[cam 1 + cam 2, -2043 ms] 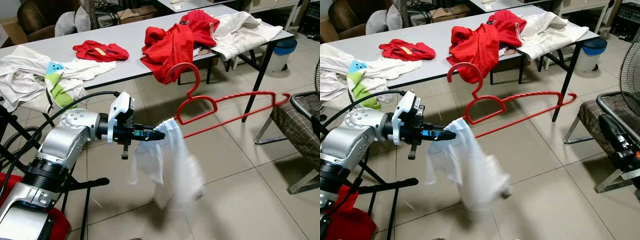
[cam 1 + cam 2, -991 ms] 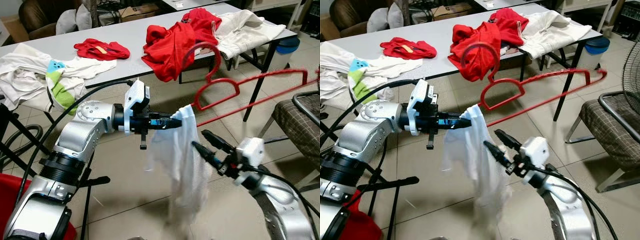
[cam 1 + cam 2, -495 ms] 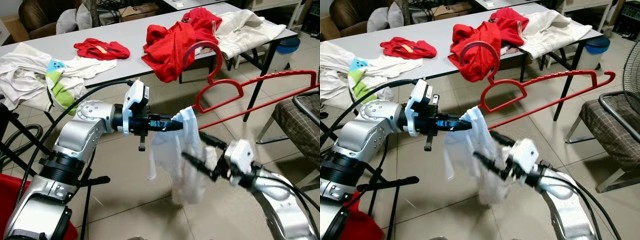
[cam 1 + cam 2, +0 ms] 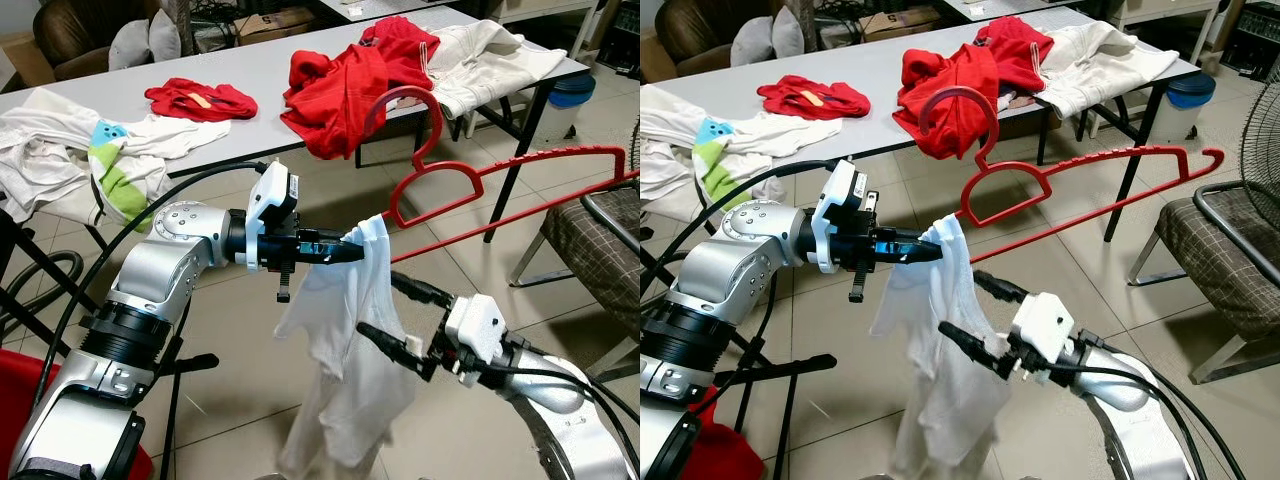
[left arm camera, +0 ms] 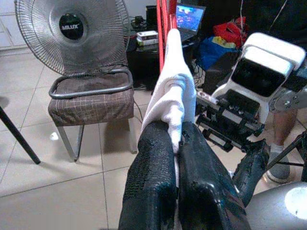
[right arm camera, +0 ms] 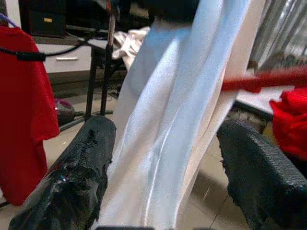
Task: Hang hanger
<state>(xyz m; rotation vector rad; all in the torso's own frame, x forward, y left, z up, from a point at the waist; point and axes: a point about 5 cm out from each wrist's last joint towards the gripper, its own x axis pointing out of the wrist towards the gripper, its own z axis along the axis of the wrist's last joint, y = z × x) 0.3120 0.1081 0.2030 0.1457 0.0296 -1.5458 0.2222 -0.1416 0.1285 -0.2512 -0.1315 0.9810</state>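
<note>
Fingers (image 5: 192,177) of left gripper (image 4: 352,253) pinch white shirt (image 4: 345,370) & red hanger (image 4: 500,180); right gripper (image 4: 390,315) spread wide around shirt.

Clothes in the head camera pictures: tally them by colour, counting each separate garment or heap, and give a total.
Red: 3, the small red garment and the red heap, both on the table, and the red shirt hanging at the lower left.
White: 3, the white pile with a green patch, the cream garment, and the white shirt clamped with the red hanger by the left end effector.
Total: 6.
</note>
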